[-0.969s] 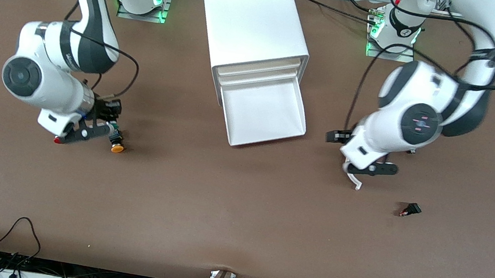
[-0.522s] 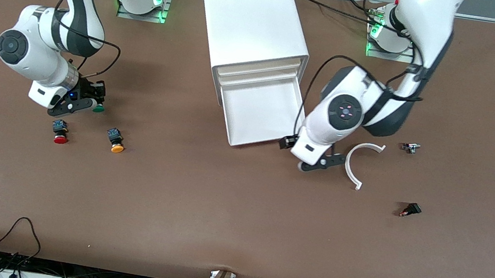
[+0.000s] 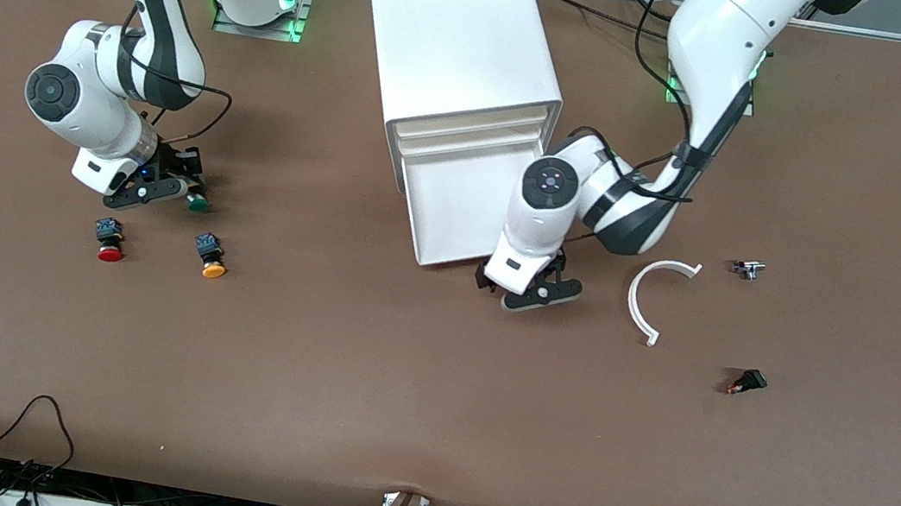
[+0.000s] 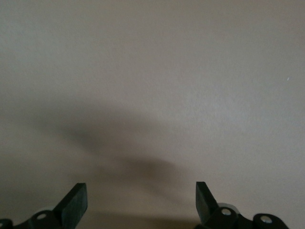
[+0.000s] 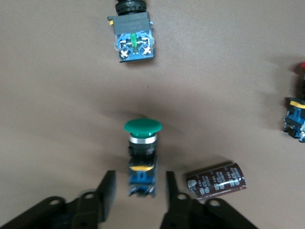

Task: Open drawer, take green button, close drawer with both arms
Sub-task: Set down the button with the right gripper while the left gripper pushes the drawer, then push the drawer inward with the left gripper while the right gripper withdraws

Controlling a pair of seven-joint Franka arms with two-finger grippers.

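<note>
The cabinet (image 3: 461, 37) stands at mid-table with its bottom drawer (image 3: 466, 203) pulled out and empty. My left gripper (image 3: 528, 291) hangs low at the drawer's front corner toward the left arm's end. In the left wrist view it (image 4: 141, 202) is open and empty, facing a plain pale surface. My right gripper (image 3: 178, 195) is low over the table toward the right arm's end. The green button (image 3: 198, 204) lies at its tips. In the right wrist view the button (image 5: 143, 143) has its blue body between the open fingers (image 5: 107, 191), with a gap on each side.
A red-capped button (image 3: 108, 238) and an orange-capped button (image 3: 211, 256) lie nearer the front camera than the right gripper. A brown cylinder (image 5: 217, 179) lies beside the green button. Toward the left arm's end lie a white curved piece (image 3: 643, 300), a small metal part (image 3: 747, 269) and a black part (image 3: 749, 381).
The left arm swung from the left arm's end of the table to the drawer's front corner. The right gripper moved down and away from the red and orange buttons.
</note>
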